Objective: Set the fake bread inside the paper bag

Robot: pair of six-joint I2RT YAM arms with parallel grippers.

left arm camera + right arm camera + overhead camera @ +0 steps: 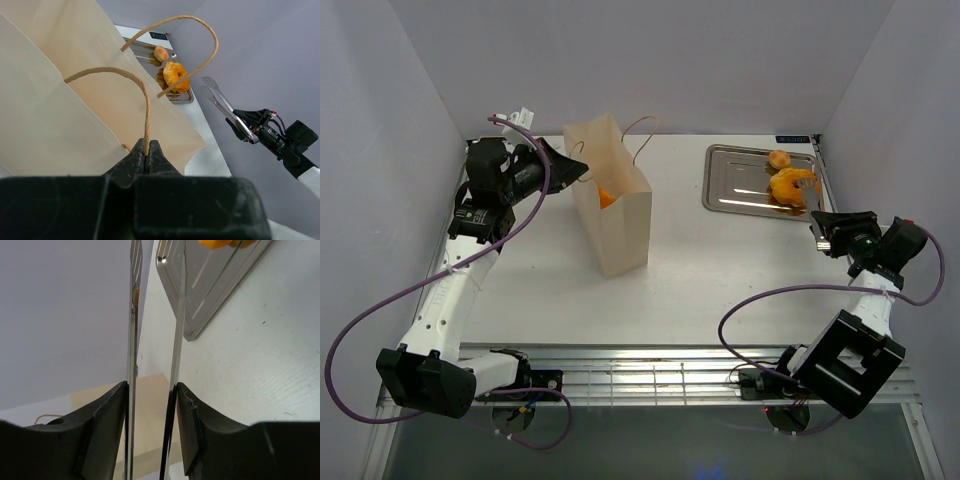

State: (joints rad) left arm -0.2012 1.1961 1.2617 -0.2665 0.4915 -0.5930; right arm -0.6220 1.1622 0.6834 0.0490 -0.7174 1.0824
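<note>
Left gripper (146, 154): jaws pressed fully together, pinching the near cord handle (145, 107) of the paper bag (620, 225). The bag stands upright on the table (720, 270), left of centre, mouth open. One orange pastry piece (605, 197) shows inside the bag; which kind cannot be told.

Right gripper (152, 397): fingers clamped on both arms of the metal tongs (131, 340), a narrow gap left between the arms. The tong tips reach over the steel tray (730, 185) at the far right.

On the tray: ring doughnut (788, 187) below the tong tips, not touched; small round bun (779, 158) just behind it.
</note>
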